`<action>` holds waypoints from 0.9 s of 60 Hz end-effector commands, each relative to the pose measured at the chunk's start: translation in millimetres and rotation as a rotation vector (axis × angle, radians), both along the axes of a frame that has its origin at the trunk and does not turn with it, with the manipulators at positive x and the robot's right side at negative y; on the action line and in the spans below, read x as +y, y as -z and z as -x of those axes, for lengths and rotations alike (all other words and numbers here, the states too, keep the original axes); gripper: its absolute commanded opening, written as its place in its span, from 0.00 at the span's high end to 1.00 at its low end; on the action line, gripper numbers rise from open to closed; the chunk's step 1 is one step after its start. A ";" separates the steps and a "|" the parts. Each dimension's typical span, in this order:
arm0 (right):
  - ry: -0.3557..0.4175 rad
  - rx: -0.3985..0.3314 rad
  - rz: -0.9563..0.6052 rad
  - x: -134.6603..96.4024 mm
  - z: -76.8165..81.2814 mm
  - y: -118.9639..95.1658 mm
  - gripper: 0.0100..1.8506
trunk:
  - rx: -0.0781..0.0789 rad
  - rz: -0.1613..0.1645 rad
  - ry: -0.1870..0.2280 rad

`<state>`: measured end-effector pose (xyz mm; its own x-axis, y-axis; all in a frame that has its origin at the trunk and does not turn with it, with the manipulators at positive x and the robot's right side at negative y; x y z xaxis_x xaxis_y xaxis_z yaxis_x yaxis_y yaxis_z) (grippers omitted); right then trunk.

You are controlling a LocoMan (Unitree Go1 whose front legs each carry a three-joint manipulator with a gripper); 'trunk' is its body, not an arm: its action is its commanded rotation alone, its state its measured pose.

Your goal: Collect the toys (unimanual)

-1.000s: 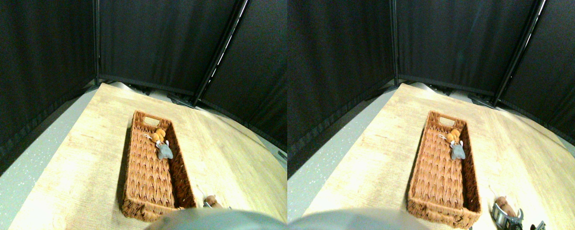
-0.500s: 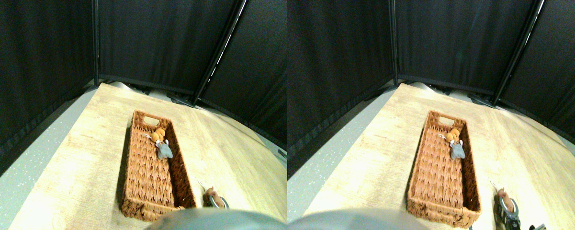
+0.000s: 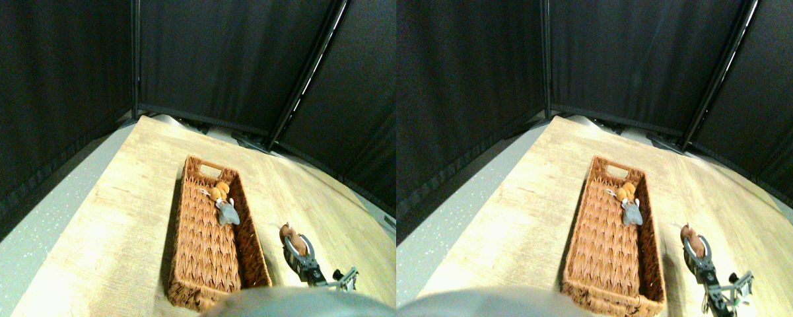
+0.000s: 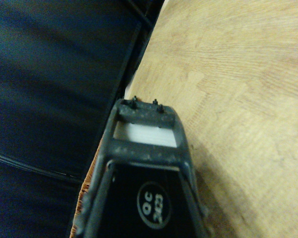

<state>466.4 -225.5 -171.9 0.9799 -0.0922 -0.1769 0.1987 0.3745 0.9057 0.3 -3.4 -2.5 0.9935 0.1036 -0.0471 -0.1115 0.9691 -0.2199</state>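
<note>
Basket [image 3: 206, 239] of brown woven wicker lies lengthwise on the pale wooden table [image 3: 105, 224], its near end cut off by the lower edge of the stereo view. Inside, toward the far end and against the right wall, an orange plush toy [image 3: 219, 191] touches a grey plush toy [image 3: 228, 213] just nearer the camera; their faces are too small to make out. Right of the basket and clear of it, the right gripper [image 3: 295, 243] is clamped on a brown plush toy [image 3: 289, 236], held above the tabletop with its long axis running away from the camera, along the jaws. In the wrist view the dark jaw frame [image 4: 144, 168] hides the toy entirely; only wood grain, black curtain [image 4: 49, 74] and a strip of the basket's edge show.
</note>
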 end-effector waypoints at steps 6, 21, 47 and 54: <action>-0.113 -0.105 0.020 22.2 -21.3 -30.5 0.97 | -0.016 0.061 -0.034; -0.203 -0.111 0.049 54.3 -38.6 -52.0 0.97 | -0.039 0.119 -0.074; -0.365 -0.102 -0.007 114.1 -48.6 -61.2 0.97 | -0.042 0.187 -0.139; -0.386 -0.082 -0.003 125.8 -47.4 -61.6 0.97 | -0.045 0.196 -0.148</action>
